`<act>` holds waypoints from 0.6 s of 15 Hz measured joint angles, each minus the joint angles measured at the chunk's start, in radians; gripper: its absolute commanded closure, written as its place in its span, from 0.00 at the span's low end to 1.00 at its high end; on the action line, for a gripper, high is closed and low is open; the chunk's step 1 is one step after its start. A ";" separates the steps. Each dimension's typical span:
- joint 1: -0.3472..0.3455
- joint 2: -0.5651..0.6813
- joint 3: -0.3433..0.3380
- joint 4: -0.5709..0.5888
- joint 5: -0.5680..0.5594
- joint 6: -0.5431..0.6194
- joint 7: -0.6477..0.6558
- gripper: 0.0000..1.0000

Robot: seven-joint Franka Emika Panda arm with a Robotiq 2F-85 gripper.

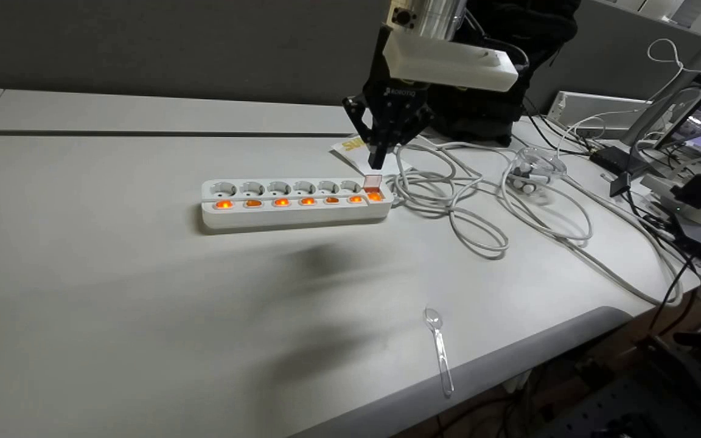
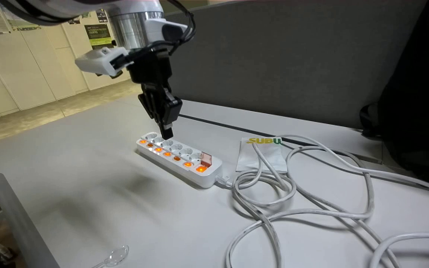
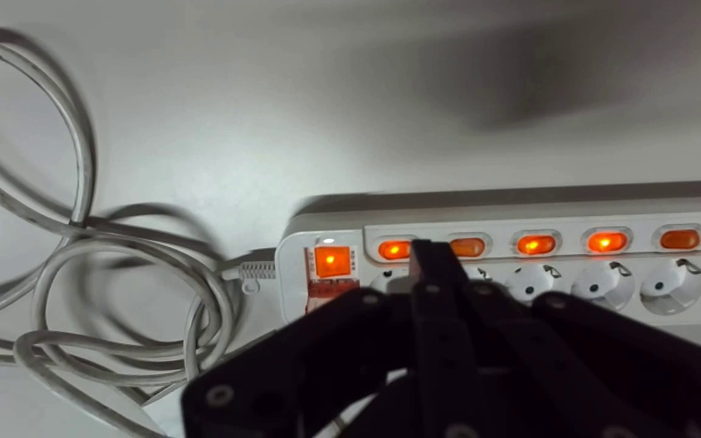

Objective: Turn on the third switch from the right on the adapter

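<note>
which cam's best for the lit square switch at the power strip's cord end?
Wrist view: the square switch is largest there and unobstructed, with marks beside it too small to read. Both exterior views show it smaller, also lit, with the reddish cover raised.

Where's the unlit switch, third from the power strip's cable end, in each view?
In an exterior view: unlit switch, just left of centre.
In an exterior view: unlit switch, left of centre, lower half.
Wrist view: unlit switch, right of centre, beside the fingers.
Shared landmark: lit square switch, two places along.
</note>
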 measured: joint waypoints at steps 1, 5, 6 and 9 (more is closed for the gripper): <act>0.001 0.023 -0.009 0.012 -0.003 0.013 0.000 1.00; 0.003 0.128 -0.026 0.077 -0.001 0.030 -0.002 1.00; 0.005 0.153 -0.026 0.095 0.000 0.030 -0.003 1.00; 0.022 0.220 -0.023 0.140 0.008 0.029 -0.005 1.00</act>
